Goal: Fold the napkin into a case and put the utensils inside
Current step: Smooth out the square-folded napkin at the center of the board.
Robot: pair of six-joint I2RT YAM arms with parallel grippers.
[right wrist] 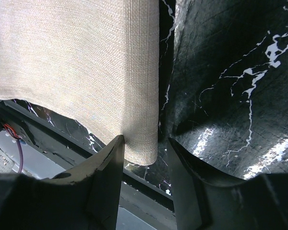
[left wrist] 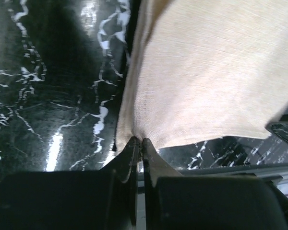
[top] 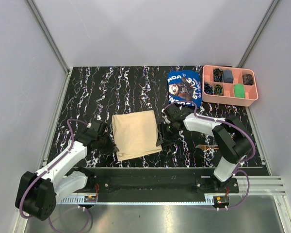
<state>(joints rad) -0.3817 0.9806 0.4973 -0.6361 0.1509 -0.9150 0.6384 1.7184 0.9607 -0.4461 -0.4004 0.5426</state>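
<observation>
Top view: napkin (top: 136, 133) lies folded roughly square btwn the grippers, not yet a narrow case. No utensils in it, so most of the job's left, I'd judge. Pink tray (top: 228, 100), far right, holds small bits in its compartments: dark, blue, green.

Left wrist: left gripper (left wrist: 139, 141) clenched on napkin's near-left corner.

Right wrist: right gripper (right wrist: 146, 143) spread, napkin edge btwn the jaws, ungripped.

The whole table (top: 87, 87) is taken in from above and behind the arm bases, looking down. The napkin (top: 136, 133) is shared by all three views. Its near left corner is seen very close from behind the left gripper (left wrist: 138, 142), its near right corner from behind the right gripper (right wrist: 144, 143). The table's near edge is caught in both.
</observation>
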